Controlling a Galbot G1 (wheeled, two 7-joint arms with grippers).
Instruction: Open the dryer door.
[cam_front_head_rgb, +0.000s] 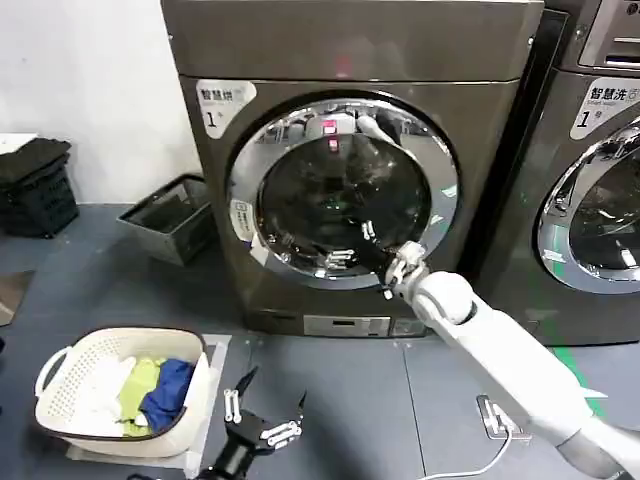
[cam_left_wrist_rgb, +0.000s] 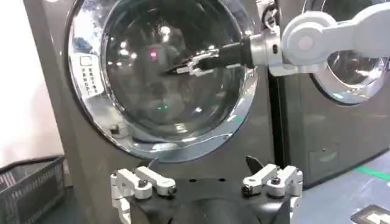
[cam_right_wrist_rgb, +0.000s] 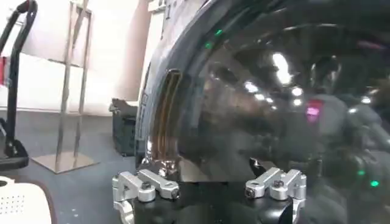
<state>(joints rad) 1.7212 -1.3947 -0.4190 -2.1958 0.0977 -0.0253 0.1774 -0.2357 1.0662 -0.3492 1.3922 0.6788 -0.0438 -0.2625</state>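
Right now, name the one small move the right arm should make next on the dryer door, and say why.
Probably ease the right gripper toward the recessed handle slot on the door's left edge. The dryer door looks closed, and the open gripper sits before the dark glass, gripping nothing; the glass offers nothing to pull. The left gripper waits low near the laundry basket.

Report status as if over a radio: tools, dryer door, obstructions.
Right tool open, up against the dryer door glass. Left tool open, low near the floor, idle. Door looks shut. Laundry basket on the floor to the left, off the door.
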